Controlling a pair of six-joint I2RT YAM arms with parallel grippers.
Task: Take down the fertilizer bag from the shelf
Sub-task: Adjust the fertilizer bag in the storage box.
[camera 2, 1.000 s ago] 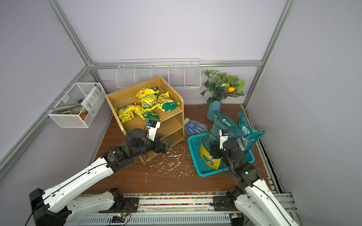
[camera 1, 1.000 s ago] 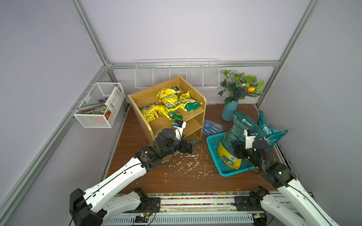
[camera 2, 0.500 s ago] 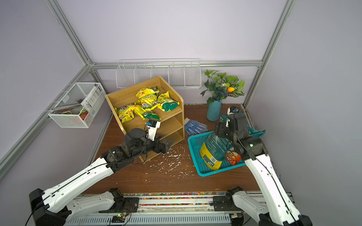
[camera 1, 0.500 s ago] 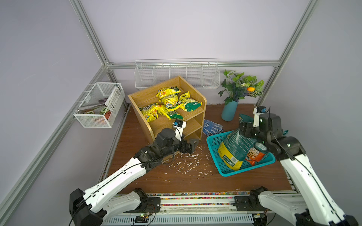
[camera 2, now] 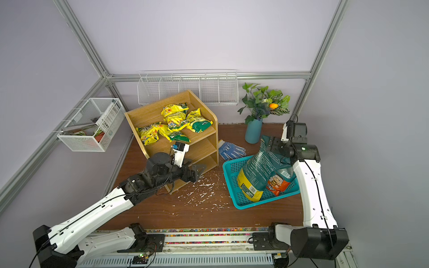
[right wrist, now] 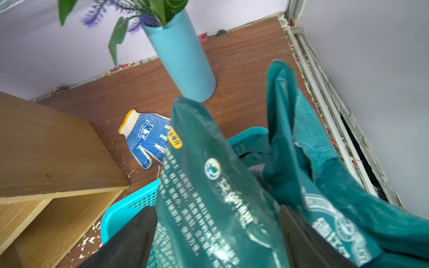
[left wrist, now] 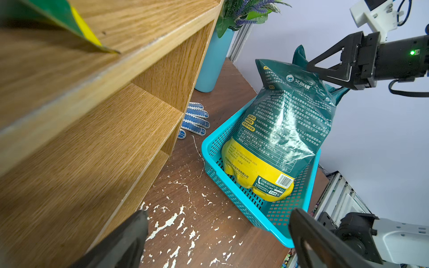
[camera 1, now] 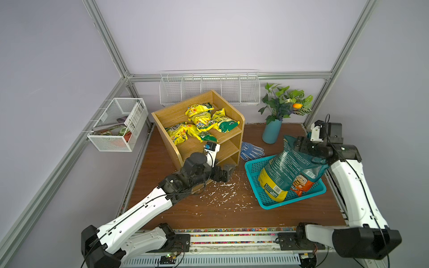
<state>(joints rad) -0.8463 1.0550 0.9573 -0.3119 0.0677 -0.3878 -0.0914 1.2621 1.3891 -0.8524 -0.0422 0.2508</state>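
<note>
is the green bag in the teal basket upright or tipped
Tipped: the green fertilizer bag leans aslant, yellow bottom inside the teal basket, top raised above its far rim.

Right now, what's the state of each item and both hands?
shelf: upright, yellow packets piled on its top tier
teal basket: on the table, holds the large green bag and an orange packet
large green bag: tilted, top end raised
right hand: open, jaws either side of the bag's top
left hand: open, empty, raised by the shelf's front
glove: flat on the table
vase: upright, plants in it
</note>
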